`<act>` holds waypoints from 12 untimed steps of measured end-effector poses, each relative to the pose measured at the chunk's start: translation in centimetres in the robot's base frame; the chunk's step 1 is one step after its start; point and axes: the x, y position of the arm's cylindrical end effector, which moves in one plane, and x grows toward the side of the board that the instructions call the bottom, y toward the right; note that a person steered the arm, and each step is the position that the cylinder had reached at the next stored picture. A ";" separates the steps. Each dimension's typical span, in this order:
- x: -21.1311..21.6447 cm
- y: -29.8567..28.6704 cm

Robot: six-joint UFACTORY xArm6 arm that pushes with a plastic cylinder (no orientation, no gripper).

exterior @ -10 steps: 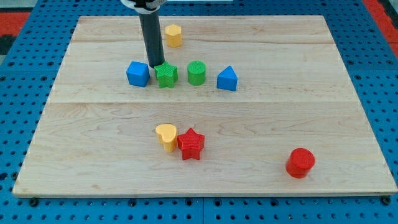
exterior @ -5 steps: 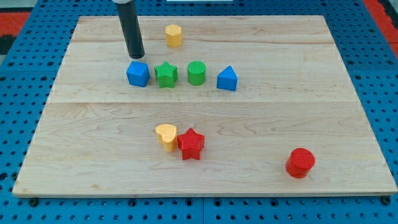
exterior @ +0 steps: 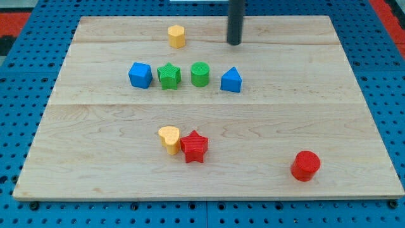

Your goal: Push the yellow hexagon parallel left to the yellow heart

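- The yellow hexagon (exterior: 176, 36) is seen near the view's top edge of the wooden board (exterior: 95, 126), well apart from every other block.
- My tip (exterior: 235, 43) is placed to the view's right of the yellow hexagon, near but not touching it, at about the same level.
- No fingers are carried: the arm ends in a plain rod, so nothing can be spread, pressed together or pinched.
- The yellow heart (exterior: 169, 139) lies far toward the view's bottom from the yellow hexagon, touching the red star (exterior: 194, 146).
- Between the yellow hexagon and the heart a row is formed by the blue cube (exterior: 140, 75), green star (exterior: 169, 76), green cylinder (exterior: 200, 74) and blue prism (exterior: 231, 80).
- The yellow hexagon is judged light, rigid and easily slid; it may be spun by off-centre contact, so a flat side is best pressed squarely.
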 end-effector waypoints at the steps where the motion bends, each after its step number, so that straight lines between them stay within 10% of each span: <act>1: -0.3 -5.5; 2: 1.8 -13.5; 9: -2.1 -11.8; 12: -1.7 -21.9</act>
